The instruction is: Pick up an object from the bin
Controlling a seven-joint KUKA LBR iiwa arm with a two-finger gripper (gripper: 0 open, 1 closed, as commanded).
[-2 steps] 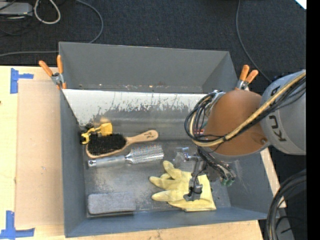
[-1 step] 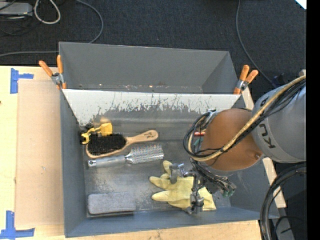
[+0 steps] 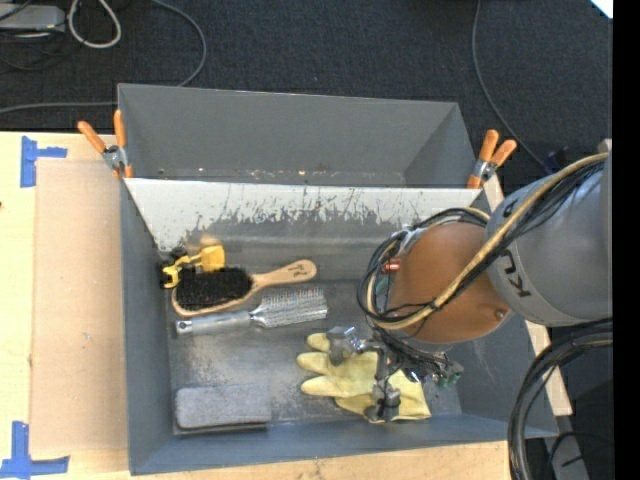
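Camera view: gripper [image 3: 366,376] is spread wide over the yellow glove [image 3: 322,366] in the lower right of the bin [image 3: 145,348], one finger each side, apparently positioned for closing on it.

Passable over bare floor between silver brush [image 3: 265,313] and grey pad [image 3: 222,406], left of yellow glove [image 3: 335,378]. Passable too along the back wall of the bin [image 3: 290,203], right of wooden hairbrush [image 3: 240,286]. Blocked on the right by arm [image 3: 450,278]; crowded at the far-left corner by yellow toy [image 3: 195,261].

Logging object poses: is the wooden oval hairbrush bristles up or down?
Up: the wooden oval hairbrush shows its black bristles to the camera.
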